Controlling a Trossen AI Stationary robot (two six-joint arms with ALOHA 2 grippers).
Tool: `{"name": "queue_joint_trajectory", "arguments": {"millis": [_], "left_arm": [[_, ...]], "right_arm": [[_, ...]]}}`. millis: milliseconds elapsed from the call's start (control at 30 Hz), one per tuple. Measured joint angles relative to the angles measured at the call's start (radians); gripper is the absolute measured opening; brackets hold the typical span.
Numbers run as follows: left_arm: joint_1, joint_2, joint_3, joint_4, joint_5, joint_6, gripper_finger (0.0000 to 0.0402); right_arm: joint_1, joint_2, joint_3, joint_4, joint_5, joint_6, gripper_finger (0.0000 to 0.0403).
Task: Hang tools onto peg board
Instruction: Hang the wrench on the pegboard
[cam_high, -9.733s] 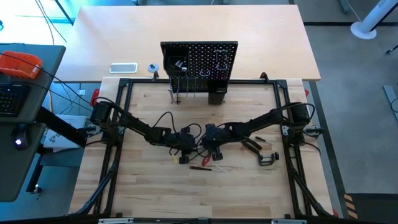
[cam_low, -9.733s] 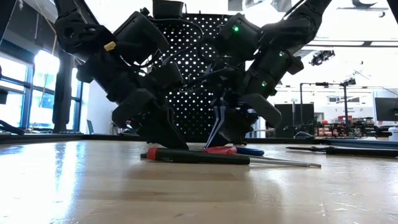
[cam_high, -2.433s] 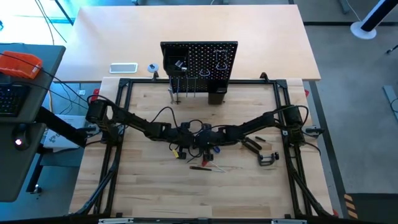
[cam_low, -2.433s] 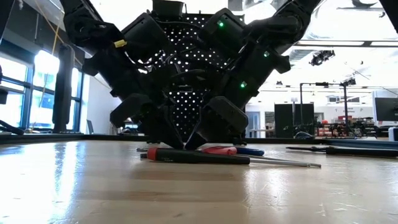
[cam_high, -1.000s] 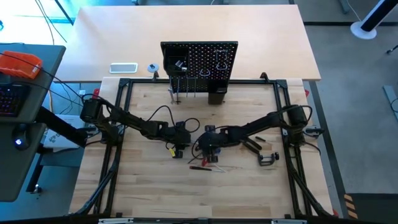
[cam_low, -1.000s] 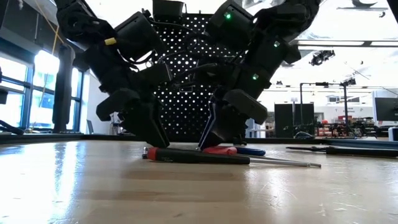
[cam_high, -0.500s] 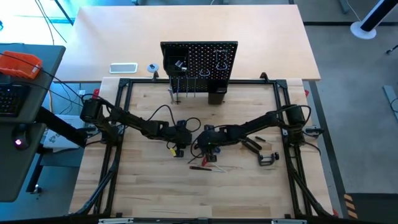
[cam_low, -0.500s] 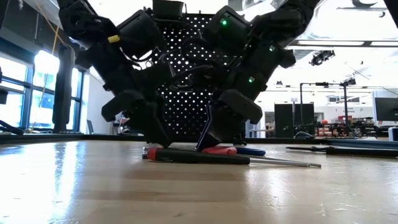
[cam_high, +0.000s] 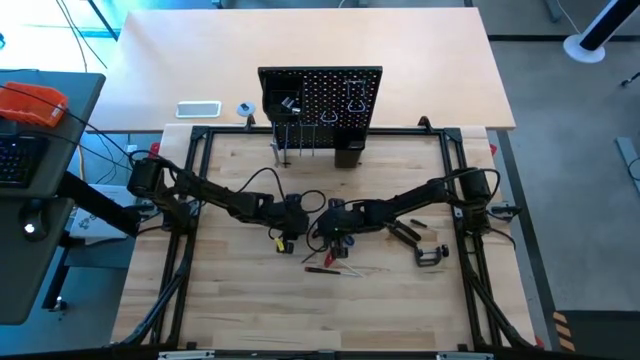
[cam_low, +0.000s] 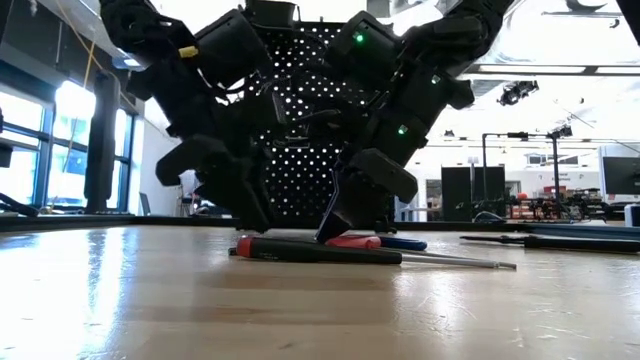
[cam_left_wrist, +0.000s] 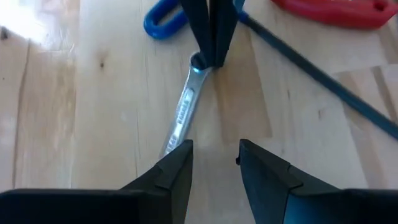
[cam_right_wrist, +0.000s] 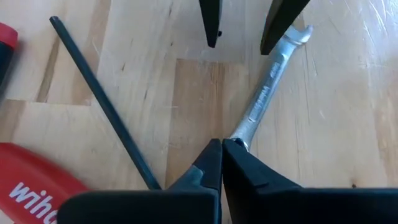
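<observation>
Right wrist view: silver wrench (cam_right_wrist: 268, 87) lies flat on desk (cam_right_wrist: 348, 112), long axis running between grippers; right gripper (cam_right_wrist: 221, 163) jaws closed at its ring end; left gripper (cam_left_wrist: 215, 163) jaws parted, empty, at its open end.

White lettering on the red handle (cam_right_wrist: 37, 186), lower left of the right wrist view: only "wih" legible, the rest cut off by the frame edge. Stamped marking on the wrench (cam_left_wrist: 182, 115) shank, centre of the left wrist view: not legible. No other readable text.
</observation>
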Motion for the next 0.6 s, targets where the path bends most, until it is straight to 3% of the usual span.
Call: {"name": "queue_joint_trajectory", "arguments": {"millis": [233, 400, 600], "left_arm": [[0.004, 0.0, 0.0, 0.013, -0.069, 0.053, 0.0159], [0.02, 0.0, 0.001, 0.036, -0.063, 0.065, 0.0185], [0.051, 0.026, 0.001, 0.039, 0.087, 0.068, 0.0189]], "right_arm": [[0.001, -0.003, -0.001, 0.039, -0.041, 0.005, 0.0], [0.004, -0.006, -0.002, 0.049, -0.058, -0.007, 0.0], [0.013, -0.007, -0.003, 0.078, -0.093, -0.023, 0.0]]}}
